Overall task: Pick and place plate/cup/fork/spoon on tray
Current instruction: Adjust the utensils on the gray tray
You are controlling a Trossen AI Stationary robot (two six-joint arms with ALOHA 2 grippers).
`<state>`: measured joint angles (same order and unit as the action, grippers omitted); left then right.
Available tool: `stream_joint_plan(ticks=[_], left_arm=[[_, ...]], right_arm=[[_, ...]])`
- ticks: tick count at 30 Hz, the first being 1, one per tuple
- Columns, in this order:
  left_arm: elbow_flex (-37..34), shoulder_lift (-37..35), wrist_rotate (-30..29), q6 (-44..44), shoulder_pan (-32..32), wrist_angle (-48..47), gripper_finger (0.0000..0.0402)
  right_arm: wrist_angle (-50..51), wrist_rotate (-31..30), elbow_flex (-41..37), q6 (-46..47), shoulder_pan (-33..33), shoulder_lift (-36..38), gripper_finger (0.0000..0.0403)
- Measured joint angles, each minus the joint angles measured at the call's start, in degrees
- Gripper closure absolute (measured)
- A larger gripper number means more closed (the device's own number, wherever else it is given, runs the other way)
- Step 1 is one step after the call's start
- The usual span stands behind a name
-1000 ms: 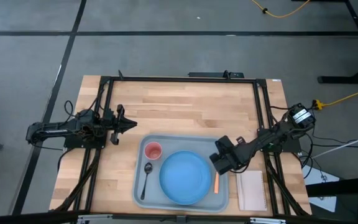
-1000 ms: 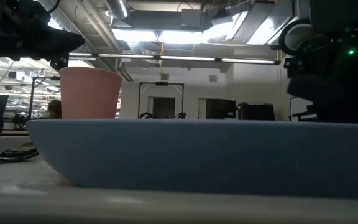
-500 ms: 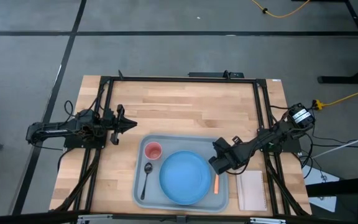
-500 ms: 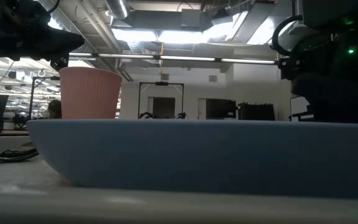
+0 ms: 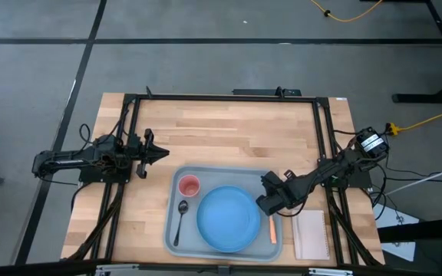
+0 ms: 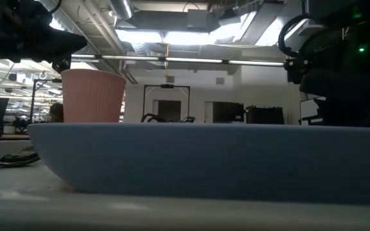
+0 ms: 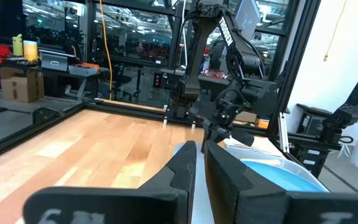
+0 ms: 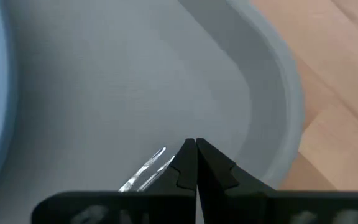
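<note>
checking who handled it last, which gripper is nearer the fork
Right. The right gripper hangs over the tray beside the fork, near its tines end. The left gripper waits off the tray, over bare table past its far left corner.

On the tray (image 5: 170, 230) lie four things, one of each kind: one plate (image 5: 227, 218), one cup (image 5: 189, 185), one spoon (image 5: 180, 218) and one fork (image 5: 272, 230). Beside the tray, on the desk (image 5: 229, 130), lies one white pad (image 5: 311, 234). Two arms reach over the desk.
</note>
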<state>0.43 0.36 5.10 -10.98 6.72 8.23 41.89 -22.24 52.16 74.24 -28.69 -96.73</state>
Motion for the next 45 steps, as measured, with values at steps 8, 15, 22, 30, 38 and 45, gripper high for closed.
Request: stream_joint_plan(ticks=[8, 15, 22, 30, 38, 45], left_arm=[[0.0, 0.0, 0.0, 0.0, 0.0, 0.0, 0.0374], [0.0, 0.0, 0.0, 0.0, 0.0, 0.0, 0.0374], [0.0, 0.0, 0.0, 0.0, 0.0, 0.0, 0.0374], [0.0, 0.0, 0.0, 0.0, 0.0, 0.0, 0.0374], [0.0, 0.0, 0.0, 0.0, 0.0, 0.0, 0.0374], [0.0, 0.0, 0.0, 0.0, 0.0, 0.0, 0.0374]], right_arm=[[0.1, 2.1, 0.0, 0.1, 0.0, 0.0, 0.0402], [0.7, 3.0, 0.6, 0.2, 0.0, 0.0, 0.0402], [5.2, 3.1, 4.0, 0.3, 0.0, 0.0, 0.0402], [6.5, 4.9, 6.2, 3.3, -2.1, 0.0, 0.0402], [5.5, 5.5, 10.5, 15.0, -11.1, -0.8, 0.0402], [9.5, 10.5, 19.7, 18.8, -16.1, -10.6, 0.0402]])
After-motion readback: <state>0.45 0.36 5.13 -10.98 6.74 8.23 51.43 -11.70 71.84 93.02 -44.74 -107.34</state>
